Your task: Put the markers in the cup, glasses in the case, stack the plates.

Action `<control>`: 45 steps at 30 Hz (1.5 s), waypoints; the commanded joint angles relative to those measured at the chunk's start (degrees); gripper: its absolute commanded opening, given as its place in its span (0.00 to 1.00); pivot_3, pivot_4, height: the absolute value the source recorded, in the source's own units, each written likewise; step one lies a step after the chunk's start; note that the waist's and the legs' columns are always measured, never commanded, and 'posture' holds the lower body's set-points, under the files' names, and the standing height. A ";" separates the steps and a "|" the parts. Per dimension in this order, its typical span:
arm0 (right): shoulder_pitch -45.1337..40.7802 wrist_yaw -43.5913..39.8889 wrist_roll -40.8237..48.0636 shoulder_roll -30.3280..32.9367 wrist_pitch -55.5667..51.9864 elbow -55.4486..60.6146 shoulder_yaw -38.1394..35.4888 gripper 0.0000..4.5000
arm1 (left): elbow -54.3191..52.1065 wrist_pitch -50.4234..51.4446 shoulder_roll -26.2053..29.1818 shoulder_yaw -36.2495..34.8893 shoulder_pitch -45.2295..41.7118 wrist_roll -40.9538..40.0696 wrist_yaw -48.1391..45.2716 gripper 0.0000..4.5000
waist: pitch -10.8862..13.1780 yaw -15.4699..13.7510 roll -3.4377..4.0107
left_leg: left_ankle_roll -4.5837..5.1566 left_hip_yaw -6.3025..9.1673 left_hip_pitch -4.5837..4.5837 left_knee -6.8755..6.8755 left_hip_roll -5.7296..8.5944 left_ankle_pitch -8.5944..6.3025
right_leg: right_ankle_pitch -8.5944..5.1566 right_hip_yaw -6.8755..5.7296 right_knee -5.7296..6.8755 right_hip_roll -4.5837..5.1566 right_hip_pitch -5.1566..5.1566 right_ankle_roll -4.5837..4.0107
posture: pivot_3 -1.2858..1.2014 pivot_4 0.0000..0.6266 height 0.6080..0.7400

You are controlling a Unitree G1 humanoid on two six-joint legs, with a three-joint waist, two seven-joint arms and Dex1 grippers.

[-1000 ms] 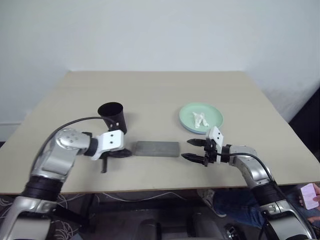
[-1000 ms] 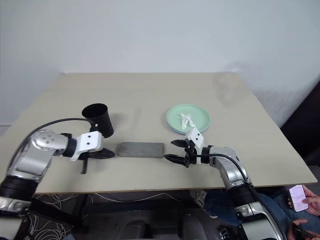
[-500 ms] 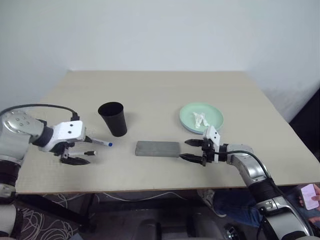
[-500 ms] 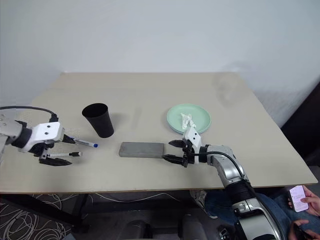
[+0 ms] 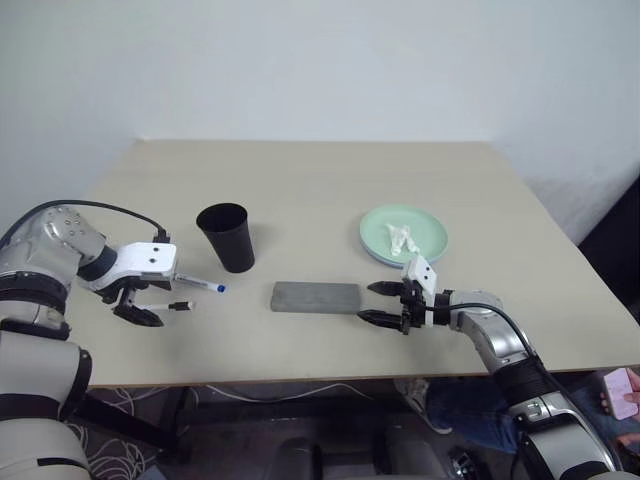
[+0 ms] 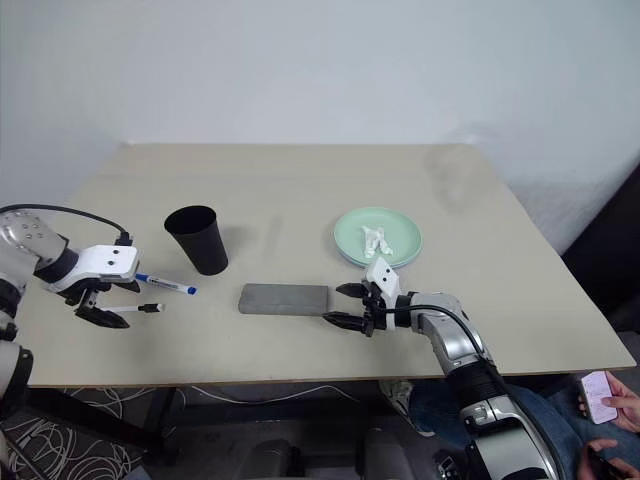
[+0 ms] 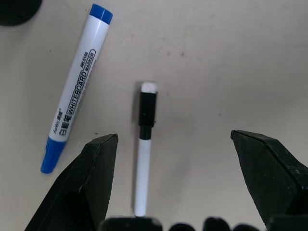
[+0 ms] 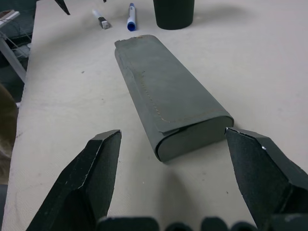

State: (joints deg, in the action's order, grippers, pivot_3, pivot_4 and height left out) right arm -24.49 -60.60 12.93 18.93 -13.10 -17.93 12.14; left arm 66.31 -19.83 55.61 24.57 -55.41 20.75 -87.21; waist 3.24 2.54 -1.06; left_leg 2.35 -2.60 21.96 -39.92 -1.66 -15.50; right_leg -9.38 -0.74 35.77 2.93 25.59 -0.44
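On the table's (image 5: 300, 190) near left, both markers (image 7: 144, 144) are lying beside the empty cup (image 5: 226, 236) under the partly open, empty left claw (image 7: 175, 190), while the right claw (image 8: 178, 185), equally spread and empty, is facing the shut case (image 8: 168, 96).

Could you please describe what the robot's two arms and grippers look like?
Both arms are silver-grey metal with black joint bands and a black cable looping along each. Each wrist carries a white block. The left gripper and right gripper each have two black, pointed, wedge-shaped fingers.

The grey case (image 8: 168, 106) lies flat just ahead of the right gripper's (image 8: 175, 185) spread fingers, cup (image 8: 173, 12) beyond.
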 commanded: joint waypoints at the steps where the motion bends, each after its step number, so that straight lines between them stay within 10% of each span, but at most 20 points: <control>1: -0.97 0.55 0.35 0.05 0.83 1.18 -1.20 0.83 | 2.73 -0.20 -1.13 0.44 -2.92 2.42 1.91 0.88 | 0.00 0.00 -0.01 | 0.00 0.00 0.02 0.00 -0.01 0.00 | 0.00 0.00 0.01 0.00 0.02 0.01 | 0.52 0.00 0.86; 12: -0.02 1.56 0.56 0.40 0.87 2.01 -1.48 0.83 | 6.54 -0.05 -3.52 2.64 -2.30 7.59 5.70 0.85 | -0.01 -0.01 -0.08 | 0.00 0.04 0.19 -0.01 0.00 0.00 | 0.02 -0.01 0.02 -0.01 0.16 0.03 | 0.52 0.00 0.86; 24: -0.89 1.88 0.44 0.18 1.26 1.19 -1.47 0.83 | 6.37 0.11 -3.84 2.28 -1.04 8.47 6.43 0.01 | -0.02 -0.01 -0.08 | 0.00 0.06 0.17 -0.06 -0.01 0.01 | 0.02 -0.02 0.10 -0.01 0.15 0.03 | 0.52 0.00 0.86; 45: 0.02 2.03 0.50 0.76 1.56 1.66 -1.70 0.83 | -4.44 4.96 -6.62 -8.37 2.88 -7.24 -4.96 0.01 | -0.05 -0.10 -0.05 | 0.02 0.10 0.18 -0.12 -0.02 0.01 | 0.02 0.00 0.04 0.11 0.04 0.03 | 0.52 0.00 0.86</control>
State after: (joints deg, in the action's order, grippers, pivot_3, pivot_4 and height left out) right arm -24.04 -58.56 12.95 19.15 -12.50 -17.92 11.90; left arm 66.39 -16.43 49.35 18.64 -52.28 18.79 -89.53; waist 3.19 2.43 -1.10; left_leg 2.37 -2.49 22.17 -40.07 -1.68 -15.49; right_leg -9.35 -0.75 35.81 3.04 25.64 -0.41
